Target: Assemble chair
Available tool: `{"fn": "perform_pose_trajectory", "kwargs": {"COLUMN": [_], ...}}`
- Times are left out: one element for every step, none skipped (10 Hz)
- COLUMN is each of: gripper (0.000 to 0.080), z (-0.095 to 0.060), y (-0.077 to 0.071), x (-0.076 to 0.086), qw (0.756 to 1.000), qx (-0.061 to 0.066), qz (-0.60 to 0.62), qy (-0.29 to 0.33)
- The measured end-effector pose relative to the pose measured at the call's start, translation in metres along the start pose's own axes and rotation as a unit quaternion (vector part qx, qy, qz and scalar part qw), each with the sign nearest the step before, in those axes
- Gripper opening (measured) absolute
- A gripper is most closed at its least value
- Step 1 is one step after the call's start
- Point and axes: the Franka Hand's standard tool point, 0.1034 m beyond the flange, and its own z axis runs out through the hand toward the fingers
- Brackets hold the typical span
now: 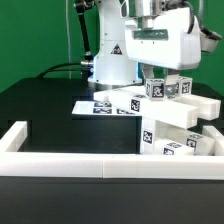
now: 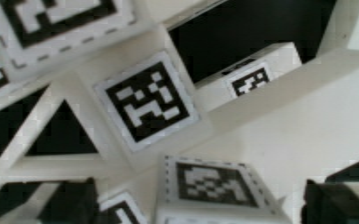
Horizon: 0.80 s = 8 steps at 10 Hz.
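The chair is a chunky cluster of white tagged parts (image 1: 176,124) stacked at the exterior view's right, just behind the front rail. My gripper (image 1: 166,90) hangs straight over its top. A small white tagged piece (image 1: 158,89) stands up between the fingers. In the wrist view that piece (image 2: 211,188) sits midway in my gripper (image 2: 208,202), with a gap showing on each side, so the jaws stand open around it without touching. Past it lie a tilted tagged slab (image 2: 144,100) and a long white bar (image 2: 247,82).
A long white border rail (image 1: 70,164) runs along the table's front, with a short arm (image 1: 18,133) at the exterior view's left. The marker board (image 1: 96,105) lies flat behind the parts, near the robot's base (image 1: 112,65). The tabletop is black.
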Motion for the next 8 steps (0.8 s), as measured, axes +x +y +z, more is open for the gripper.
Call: {"fn": "perform_pose_trajectory", "kwargs": {"gripper": [0.0609, 0.0641, 0.0648, 0.0648, 0.0649, 0.0649, 0.0649, 0.0649], "z": [0.0001, -0.0003, -0.0014, -0.0016, -0.0018, -0.0021, -0.0024, -0.0025], "y": [-0.0004, -0.0007, -0.0022, -0.0026, -0.0027, -0.0024, -0.0024, -0.0023], "x": [-0.0015, -0.001, -0.001, -0.0008, -0.0001, 0.0008, 0.0014, 0.0017], "qw": [0.998, 0.994, 0.99, 0.981, 0.97, 0.958, 0.943, 0.93], "qx": [0.0, 0.0, 0.001, 0.001, 0.002, 0.001, 0.001, 0.001], "qz": [-0.058, -0.106, -0.139, -0.192, -0.243, -0.288, -0.334, -0.369], "qy": [0.0, 0.0, 0.0, 0.001, 0.001, 0.002, 0.002, 0.002]}}
